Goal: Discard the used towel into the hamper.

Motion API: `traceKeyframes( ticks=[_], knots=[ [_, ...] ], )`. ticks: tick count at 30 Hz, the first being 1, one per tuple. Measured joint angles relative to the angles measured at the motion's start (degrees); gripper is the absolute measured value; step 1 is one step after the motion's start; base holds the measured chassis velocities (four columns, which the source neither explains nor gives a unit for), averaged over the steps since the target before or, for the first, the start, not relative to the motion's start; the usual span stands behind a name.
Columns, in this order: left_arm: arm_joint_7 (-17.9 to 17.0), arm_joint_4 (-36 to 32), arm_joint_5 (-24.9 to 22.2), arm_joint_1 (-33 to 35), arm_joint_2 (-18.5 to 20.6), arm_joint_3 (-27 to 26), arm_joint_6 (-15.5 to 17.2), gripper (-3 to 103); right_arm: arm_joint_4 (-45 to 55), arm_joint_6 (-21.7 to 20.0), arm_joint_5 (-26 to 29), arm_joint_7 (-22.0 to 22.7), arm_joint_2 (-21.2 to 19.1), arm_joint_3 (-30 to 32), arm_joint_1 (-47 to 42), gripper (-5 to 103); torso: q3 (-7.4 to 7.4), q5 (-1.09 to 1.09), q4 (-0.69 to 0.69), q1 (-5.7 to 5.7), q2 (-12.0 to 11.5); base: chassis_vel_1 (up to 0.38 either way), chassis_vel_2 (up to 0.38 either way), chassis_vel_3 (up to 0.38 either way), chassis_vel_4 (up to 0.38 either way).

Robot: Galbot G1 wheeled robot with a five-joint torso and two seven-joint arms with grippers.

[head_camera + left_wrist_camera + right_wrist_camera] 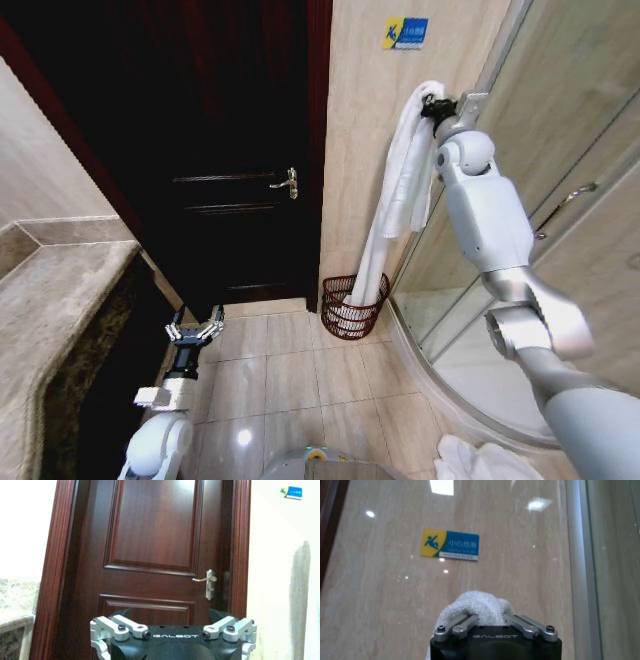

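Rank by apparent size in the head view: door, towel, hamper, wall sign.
1. Door, largest by far.
2. Towel, a long white drape held by the right gripper, its lower end in the hamper.
3. Hamper, a short basket on the floor.
4. Wall sign, smallest.

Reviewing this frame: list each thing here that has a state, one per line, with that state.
towel: held up high, hanging, lower end inside the hamper
hamper: upright on the floor
right gripper: jaws shut on the towel's top
left gripper: low, jaws open, empty
door: closed
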Motion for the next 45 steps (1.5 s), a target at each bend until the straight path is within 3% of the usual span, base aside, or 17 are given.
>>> traceKeyframes(
  ticks=[45],
  knots=[
    [0.4, -0.9, -1.1, 1.1, 0.2, -1.2, -0.7, 100, -1.7, 0.5, -1.5, -0.8, -1.4, -0.4, 0.2, 4, -7.19, 0.0, 0.0, -6.04, -13.2, 0.0, 0.0, 0.0, 0.0]
  ],
)
